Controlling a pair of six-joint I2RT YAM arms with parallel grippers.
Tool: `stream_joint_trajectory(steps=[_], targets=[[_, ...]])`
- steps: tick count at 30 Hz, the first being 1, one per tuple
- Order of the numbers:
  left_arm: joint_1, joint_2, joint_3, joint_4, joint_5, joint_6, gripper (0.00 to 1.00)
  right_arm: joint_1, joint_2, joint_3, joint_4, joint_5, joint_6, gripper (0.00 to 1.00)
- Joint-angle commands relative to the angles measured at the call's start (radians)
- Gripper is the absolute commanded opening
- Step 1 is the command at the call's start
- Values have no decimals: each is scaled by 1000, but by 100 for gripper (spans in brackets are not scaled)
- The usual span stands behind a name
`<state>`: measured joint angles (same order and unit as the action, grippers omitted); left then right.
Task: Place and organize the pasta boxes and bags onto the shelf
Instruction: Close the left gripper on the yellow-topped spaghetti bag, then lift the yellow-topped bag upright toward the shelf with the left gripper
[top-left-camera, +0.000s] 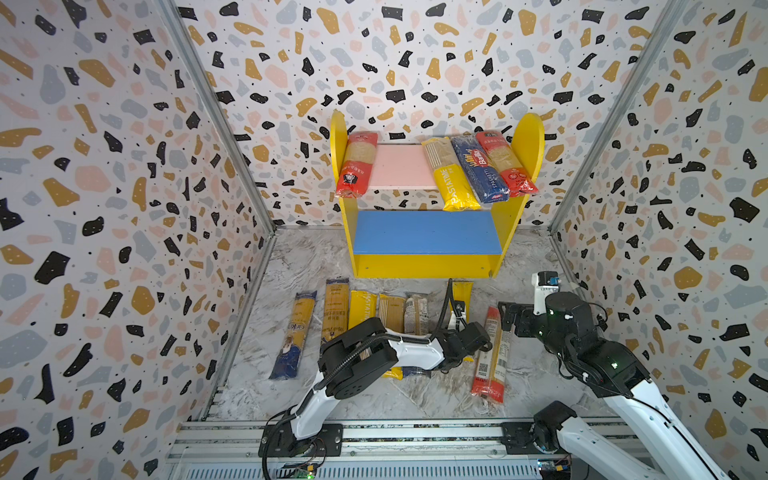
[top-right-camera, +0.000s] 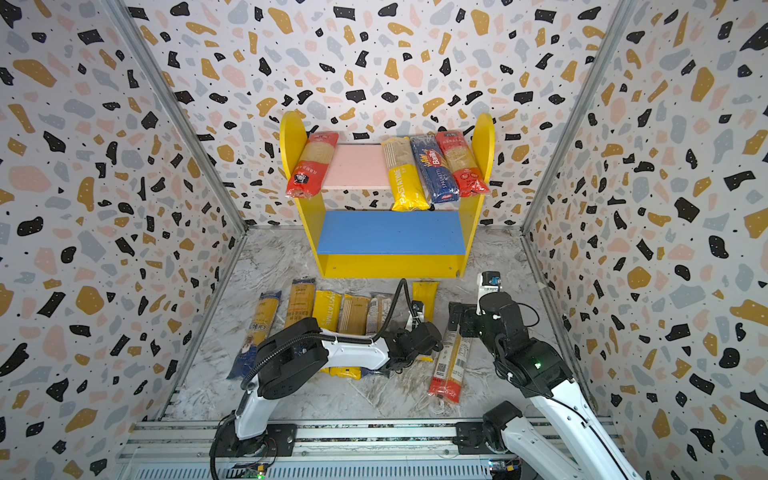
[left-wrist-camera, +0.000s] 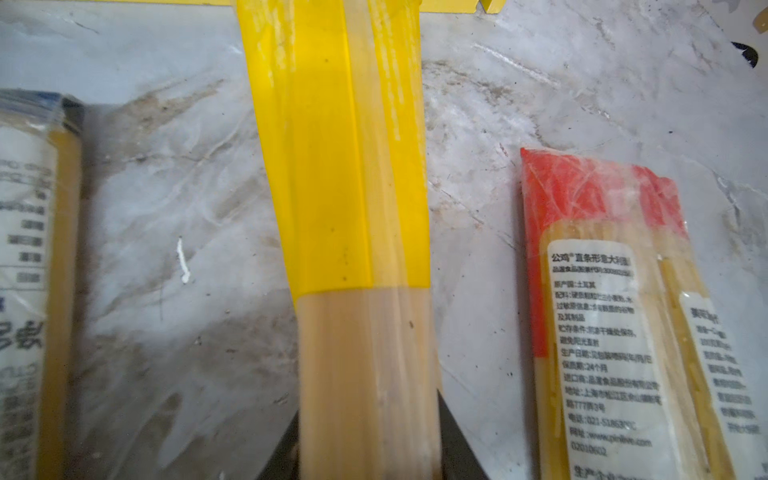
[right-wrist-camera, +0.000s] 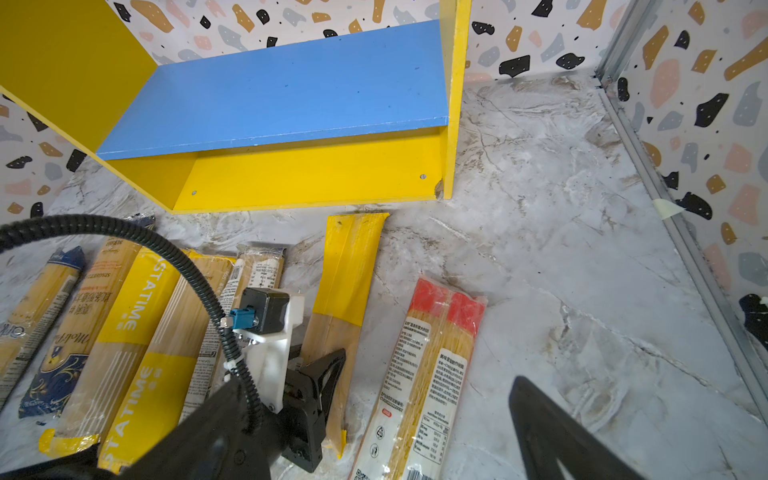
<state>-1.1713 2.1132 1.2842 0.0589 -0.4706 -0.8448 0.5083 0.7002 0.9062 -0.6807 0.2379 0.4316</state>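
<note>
**Left pincer clamps a yellow packet on the table**

The left pincer is down low at the table, and the left wrist view shows its dark fingers pressed against both sides of the yellow packet, at the clear end where the pale spaghetti shows. That packet lies flat, its yellow end pointing toward the shelf and stopping just short of the yellow base.

Over to the right pincer: jaws wide apart, nothing between them, hanging near the far end of the red table packet, which lies just beside the yellow one.

To the left, a row of packets lies side by side on the table, partly hidden under the left arm, with a blue-gold packet at the outer end.

Up on the shelf, the pink upper board carries four: a red shelf packet against the left side, then open pink, then the PASTATIME packet, the Barilla packet and another red one packed together at the right, all with their near ends overhanging the front edge. The blue lower board carries nothing.
</note>
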Motion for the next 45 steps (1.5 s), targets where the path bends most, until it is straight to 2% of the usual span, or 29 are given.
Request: stream_joint_trajectory(steps=[1, 10, 18, 25, 32, 40, 45], targets=[[-7, 57, -91, -125, 113, 25, 0, -4, -1, 41, -4, -17, -7, 99], [-1, -166, -160, -132, 45, 185, 0, -6, 10, 43, 72, -199, -6, 99], [2, -369, -226, -125, 26, 285, 0, -6, 37, 70, 89, -241, 14, 99], [0, -564, -283, -181, -37, 333, 0, -6, 58, 82, 103, -303, 36, 99], [1, -760, -283, -274, -85, 373, 0, -5, 62, 81, 151, -367, 73, 99], [1, -949, -285, -369, -90, 404, 0, -5, 64, 102, 168, -392, 87, 99], [1, -1066, -287, -425, -132, 418, 0, -6, 73, 129, 168, -396, 83, 99]])
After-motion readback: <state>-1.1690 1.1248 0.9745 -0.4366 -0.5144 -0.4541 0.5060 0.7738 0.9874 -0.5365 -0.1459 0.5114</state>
